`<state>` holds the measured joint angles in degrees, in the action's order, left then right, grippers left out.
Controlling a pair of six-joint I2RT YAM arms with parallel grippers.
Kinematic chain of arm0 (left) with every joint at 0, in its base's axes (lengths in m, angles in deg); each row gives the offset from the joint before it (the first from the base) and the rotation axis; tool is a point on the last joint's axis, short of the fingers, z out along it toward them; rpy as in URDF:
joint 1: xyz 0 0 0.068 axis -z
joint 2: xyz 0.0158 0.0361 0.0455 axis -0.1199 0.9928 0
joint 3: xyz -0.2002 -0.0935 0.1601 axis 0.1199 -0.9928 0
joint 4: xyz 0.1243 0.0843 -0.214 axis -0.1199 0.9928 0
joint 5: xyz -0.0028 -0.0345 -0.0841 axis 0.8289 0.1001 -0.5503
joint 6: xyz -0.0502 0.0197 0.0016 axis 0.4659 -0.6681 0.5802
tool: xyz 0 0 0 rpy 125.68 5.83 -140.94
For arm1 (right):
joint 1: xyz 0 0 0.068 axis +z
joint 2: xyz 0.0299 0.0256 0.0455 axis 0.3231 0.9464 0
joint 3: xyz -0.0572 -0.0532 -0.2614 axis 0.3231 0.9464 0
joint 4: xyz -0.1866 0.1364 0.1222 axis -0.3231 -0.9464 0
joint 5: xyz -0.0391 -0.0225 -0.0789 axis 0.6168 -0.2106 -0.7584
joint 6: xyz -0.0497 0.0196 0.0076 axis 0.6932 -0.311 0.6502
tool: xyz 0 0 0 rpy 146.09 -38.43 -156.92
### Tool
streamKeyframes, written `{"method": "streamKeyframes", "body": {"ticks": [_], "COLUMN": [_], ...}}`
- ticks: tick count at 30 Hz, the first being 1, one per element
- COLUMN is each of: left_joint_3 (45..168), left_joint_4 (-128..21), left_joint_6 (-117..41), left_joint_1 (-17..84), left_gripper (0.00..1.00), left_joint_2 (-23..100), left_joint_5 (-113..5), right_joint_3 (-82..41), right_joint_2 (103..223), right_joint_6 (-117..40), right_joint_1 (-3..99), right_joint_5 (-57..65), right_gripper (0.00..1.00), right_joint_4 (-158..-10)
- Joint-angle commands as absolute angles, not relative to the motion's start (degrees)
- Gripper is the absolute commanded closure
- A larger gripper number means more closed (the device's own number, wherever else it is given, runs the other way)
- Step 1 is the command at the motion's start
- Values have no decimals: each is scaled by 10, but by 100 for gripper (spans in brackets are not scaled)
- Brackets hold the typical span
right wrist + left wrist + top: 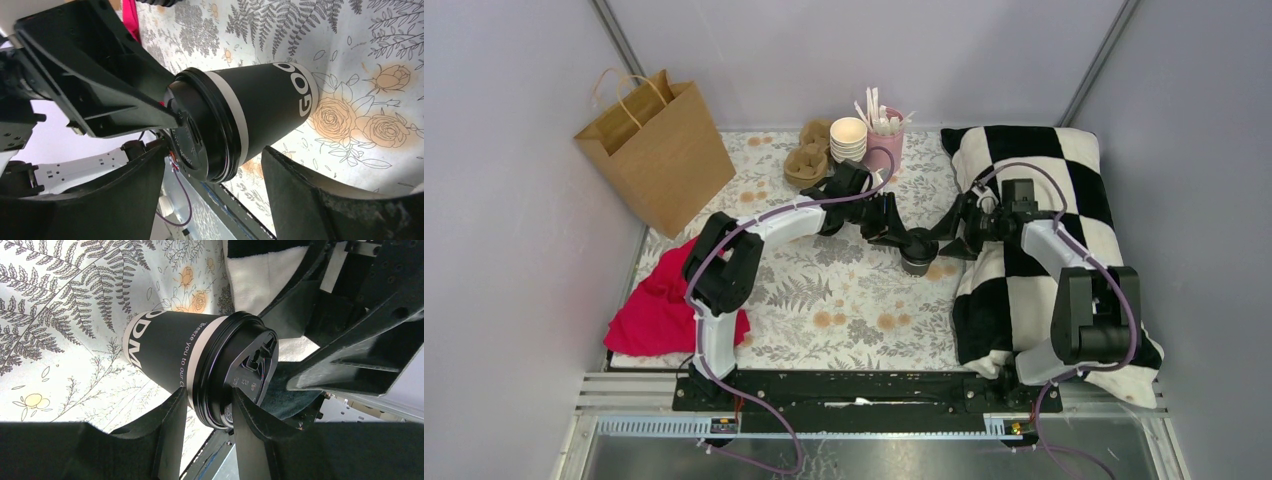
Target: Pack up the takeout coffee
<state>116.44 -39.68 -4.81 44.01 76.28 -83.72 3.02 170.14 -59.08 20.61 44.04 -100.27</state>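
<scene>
Left wrist view: left gripper (209, 402) clamped on the lid of the takeout coffee (170, 350). The right wrist view shows the right gripper (214, 152) spread wide either side of it.

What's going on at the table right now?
The left gripper pinches the takeout coffee by its lid rim, mid-table on the floral mat. The right gripper straddles the same cup with jaws open, not touching it. The paper bag stands at the far left; the cup is not in it yet.
</scene>
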Motion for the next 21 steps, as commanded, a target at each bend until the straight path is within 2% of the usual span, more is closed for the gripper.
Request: {"method": "streamKeyframes", "body": {"ticks": [1,6,12,14,17,19,21], "left_joint_3": [1144,1128,1093,1098,1112,1116,1119], "left_joint_4": [-368,-365,-368,-367,-365,-365,-366], "left_joint_6": [-75,-82,-88,-87,-84,-78,-75], "left_joint_1": [439,440,440,440,439,440,441], "left_gripper": [60,60,61,61,61,61,61], "left_joint_2": [751,749,744,742,747,751,753], "left_joint_5": [-803,-794,-781,-779,-780,-783,-784], "right_joint_3": [63,114,141,107,72,83,100], "right_joint_2": [1674,1711,1735,1716,1685,1688,1707], "right_joint_6": [-592,-616,-601,-602,-621,-638,-631], "right_joint_1": [192,192,192,192,192,193,203], "right_joint_5": [511,518,470,474,503,530,533], "right_gripper": [25,38,42,40,29,23,22], "right_joint_4": [-970,-900,-923,-947,-960,-941,-930]}}
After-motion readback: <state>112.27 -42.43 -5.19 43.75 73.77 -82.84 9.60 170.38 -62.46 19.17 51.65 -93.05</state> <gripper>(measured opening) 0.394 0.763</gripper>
